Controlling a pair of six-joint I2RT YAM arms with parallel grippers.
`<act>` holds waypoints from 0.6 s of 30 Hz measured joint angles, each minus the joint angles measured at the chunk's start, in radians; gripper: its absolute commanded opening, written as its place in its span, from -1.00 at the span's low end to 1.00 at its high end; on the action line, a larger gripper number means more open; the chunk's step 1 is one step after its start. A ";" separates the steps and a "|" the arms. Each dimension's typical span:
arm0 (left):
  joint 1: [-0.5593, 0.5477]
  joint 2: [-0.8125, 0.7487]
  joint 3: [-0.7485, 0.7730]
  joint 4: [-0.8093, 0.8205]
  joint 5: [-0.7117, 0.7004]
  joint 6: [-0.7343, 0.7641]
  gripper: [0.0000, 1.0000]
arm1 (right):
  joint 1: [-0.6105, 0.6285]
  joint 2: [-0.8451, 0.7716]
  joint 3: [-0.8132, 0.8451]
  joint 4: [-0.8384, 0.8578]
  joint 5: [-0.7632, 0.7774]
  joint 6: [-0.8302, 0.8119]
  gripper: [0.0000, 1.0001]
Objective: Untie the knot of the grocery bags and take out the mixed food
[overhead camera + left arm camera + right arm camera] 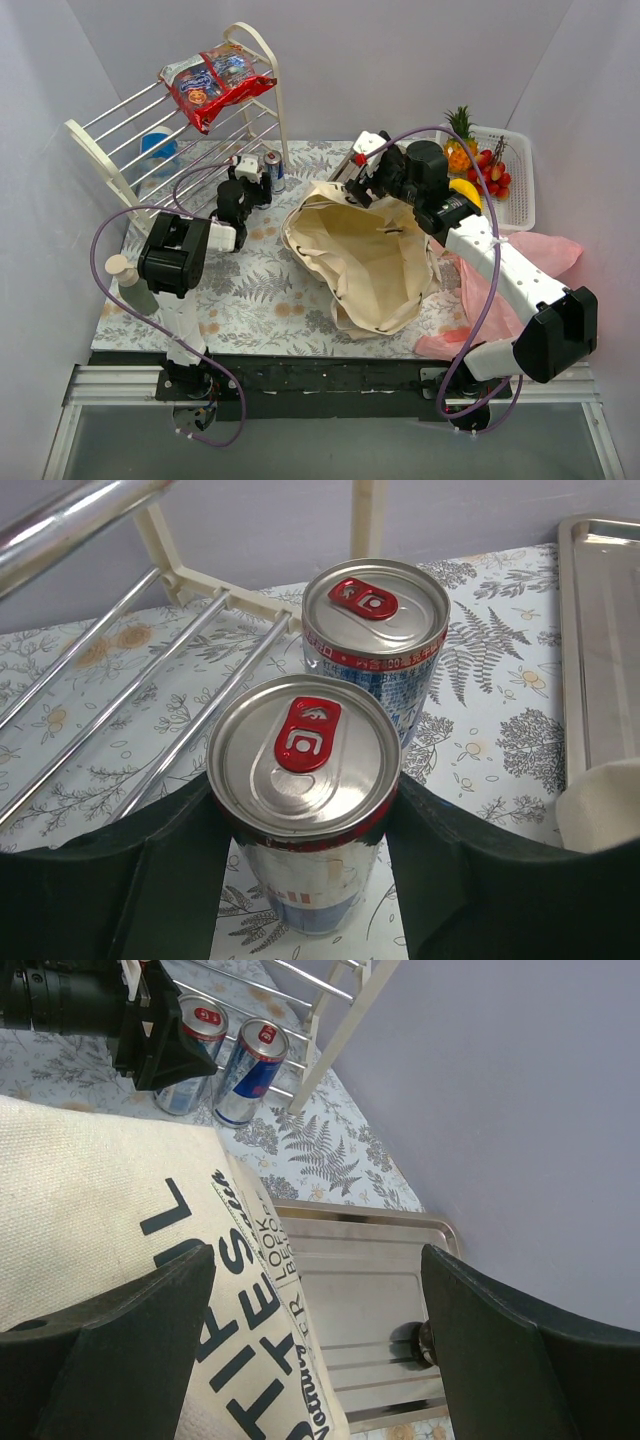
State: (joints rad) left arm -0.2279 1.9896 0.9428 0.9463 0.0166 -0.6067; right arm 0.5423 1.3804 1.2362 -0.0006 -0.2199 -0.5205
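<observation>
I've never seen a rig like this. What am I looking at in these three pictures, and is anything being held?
Two robot arms are bolted to a table's near edge, each ending in a two-fingered hand. One picture looks down from above; the other two come from cameras on the left and right wrists. On the table are an open canvas tote, a pink bag, a rack bearing snack packets, and a basket with a pineapple, a banana and red fruits. The left hand is opening around the nearer can of two by the rack. The right hand is open over the tote's edge, holding nothing.
</observation>
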 measured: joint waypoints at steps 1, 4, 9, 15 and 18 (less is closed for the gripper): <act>0.004 0.000 0.005 -0.008 0.010 0.002 0.96 | 0.000 0.000 0.000 0.000 0.000 0.000 0.82; 0.015 0.000 0.035 -0.069 0.055 0.005 0.96 | 0.000 0.000 0.000 0.003 0.000 0.000 0.86; 0.020 -0.033 0.108 -0.220 0.126 0.001 0.96 | 0.000 0.018 0.029 0.008 0.013 0.006 0.93; 0.030 -0.200 0.132 -0.412 0.154 0.003 0.96 | -0.003 0.065 0.090 0.027 0.107 0.014 0.98; 0.031 -0.315 0.125 -0.518 0.182 0.000 0.96 | -0.005 0.060 0.087 0.021 0.121 -0.003 0.96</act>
State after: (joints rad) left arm -0.1970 1.6741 1.0676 0.4286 0.1989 -0.6064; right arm 0.5373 1.4399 1.3235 0.0204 -0.0986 -0.5240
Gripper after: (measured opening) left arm 0.981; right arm 0.985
